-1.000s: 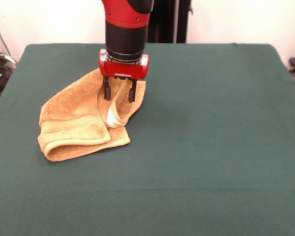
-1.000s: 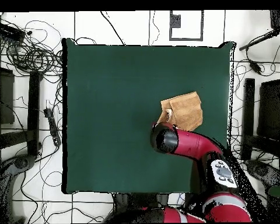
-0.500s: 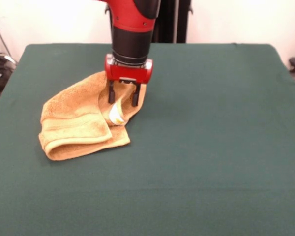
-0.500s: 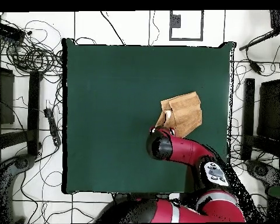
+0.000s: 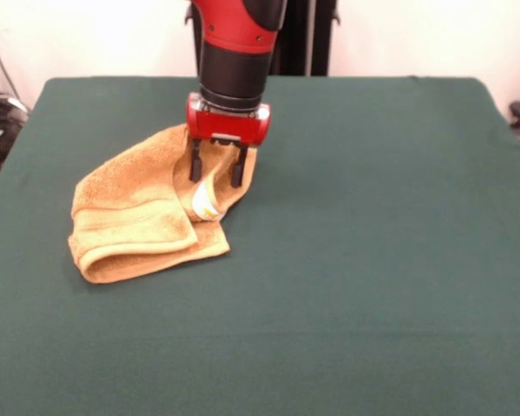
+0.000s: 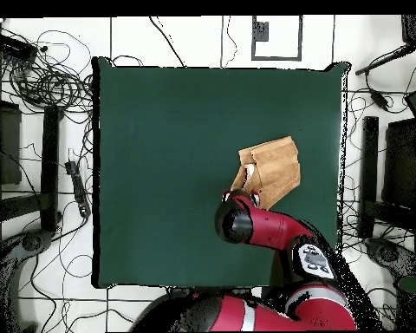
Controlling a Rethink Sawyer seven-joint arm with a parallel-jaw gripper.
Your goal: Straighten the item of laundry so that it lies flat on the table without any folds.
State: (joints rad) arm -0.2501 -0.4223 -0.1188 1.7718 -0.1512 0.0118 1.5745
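The orange-tan towel [image 5: 134, 212] lies crumpled and folded over on the left part of the green table [image 5: 373, 260]. Its near edge is doubled into a thick roll. A white label loop [image 5: 204, 206] shows at a raised fold. My gripper [image 5: 217, 172] points straight down at the towel's right edge. Its two black fingers [image 5: 195, 163] stand either side of that raised fold and pinch it. In the overhead view the towel [image 6: 274, 165] lies near the table's [image 6: 159, 130] right side, and my arm [image 6: 246, 222] hides the gripper there.
Cables and stands [image 6: 38, 78] lie on the floor around the table in the overhead view. Bare green cloth stretches to the right of the towel and toward the near edge in the front view.
My gripper has shifted a little to the right and slightly lower with the fold between its fingers. The towel's upper edge has followed it a little. Over the last half second almost nothing moved.
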